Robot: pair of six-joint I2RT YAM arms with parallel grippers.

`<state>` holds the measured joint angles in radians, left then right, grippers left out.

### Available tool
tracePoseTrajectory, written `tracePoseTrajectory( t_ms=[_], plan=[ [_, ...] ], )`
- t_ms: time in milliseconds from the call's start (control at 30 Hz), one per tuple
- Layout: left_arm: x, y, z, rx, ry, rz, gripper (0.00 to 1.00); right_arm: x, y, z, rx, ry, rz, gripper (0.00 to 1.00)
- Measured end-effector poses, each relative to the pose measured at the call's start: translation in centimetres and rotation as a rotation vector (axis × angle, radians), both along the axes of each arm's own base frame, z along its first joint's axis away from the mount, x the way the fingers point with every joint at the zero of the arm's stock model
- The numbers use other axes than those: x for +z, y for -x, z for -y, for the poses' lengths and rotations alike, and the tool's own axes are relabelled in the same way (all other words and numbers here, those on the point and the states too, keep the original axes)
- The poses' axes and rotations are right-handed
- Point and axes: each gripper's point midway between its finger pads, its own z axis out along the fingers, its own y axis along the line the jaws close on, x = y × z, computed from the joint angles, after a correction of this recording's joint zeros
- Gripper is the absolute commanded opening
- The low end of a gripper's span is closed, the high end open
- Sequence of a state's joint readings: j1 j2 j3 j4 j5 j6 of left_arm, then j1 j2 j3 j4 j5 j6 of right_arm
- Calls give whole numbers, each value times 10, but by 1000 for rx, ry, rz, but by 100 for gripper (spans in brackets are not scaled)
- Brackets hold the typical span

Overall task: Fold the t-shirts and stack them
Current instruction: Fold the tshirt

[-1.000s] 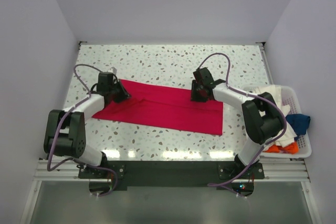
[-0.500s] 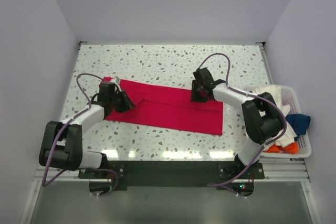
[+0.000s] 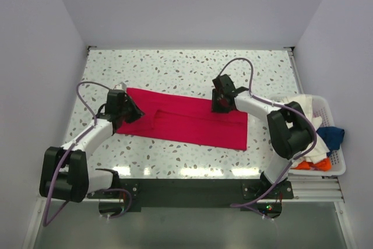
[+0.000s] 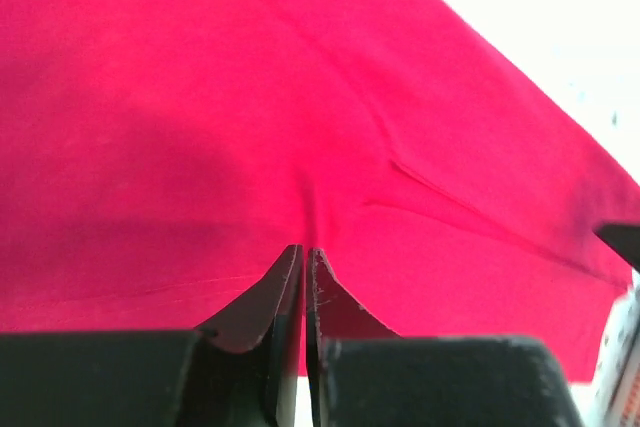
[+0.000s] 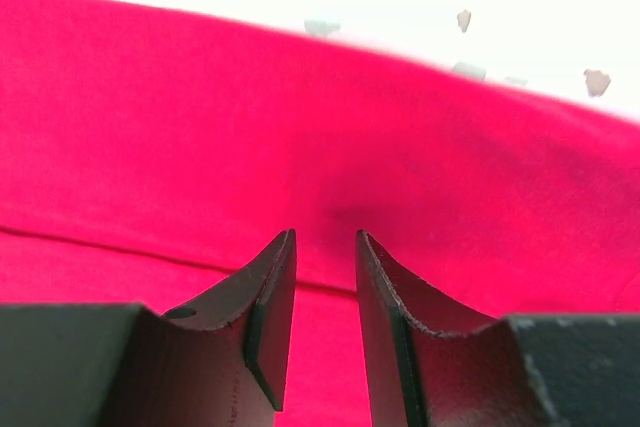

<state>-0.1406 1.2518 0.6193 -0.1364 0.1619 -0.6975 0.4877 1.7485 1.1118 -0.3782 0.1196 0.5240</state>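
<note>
Since a second ago the near-left corner of the red t-shirt (image 3: 186,122) has drawn in. It lies flat on the worktop (image 3: 175,68); my left tool (image 4: 303,257) is pressed together on it, my right tool (image 5: 325,237) slightly spread.

Red t-shirt (image 4: 300,97): outline cut off by the edges of both wrist views. Basket (image 3: 337,172): heaped t-shirts (image 3: 329,137) partly masked by the right arm (image 3: 288,132). Left gripper (image 4: 304,257): cloth between the near-touching jaws indiscernible.
</note>
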Motion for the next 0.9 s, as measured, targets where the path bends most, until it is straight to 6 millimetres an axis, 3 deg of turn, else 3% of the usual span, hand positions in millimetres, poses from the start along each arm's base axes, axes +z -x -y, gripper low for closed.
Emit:
tracePoseTrajectory(
  t_ms=[233, 333, 467, 600, 733, 833, 900],
  plan=[
    [-40, 0, -27, 207, -73, -136, 7, 11, -24, 8, -5, 96, 48, 35],
    [-62, 0, -37, 281, -106, -212, 7, 4, -28, 12, -16, 132, 42, 35],
    [-61, -30, -41, 339, -126, -202, 7, -21, -18, 19, -17, 173, -22, 36],
    [-60, -60, -44, 367, -156, -191, 8, -25, -11, 17, -25, 143, -11, 36],
    [-58, -93, -47, 355, -212, -177, 13, -24, 10, 7, -34, 49, 7, 35],
    [-56, -127, -50, 315, -277, -158, 32, -23, 44, -16, -22, -64, 7, 36],
    [-54, -151, -50, 282, -313, -137, 39, -22, 69, -44, 26, -123, 0, 36]
  ],
)
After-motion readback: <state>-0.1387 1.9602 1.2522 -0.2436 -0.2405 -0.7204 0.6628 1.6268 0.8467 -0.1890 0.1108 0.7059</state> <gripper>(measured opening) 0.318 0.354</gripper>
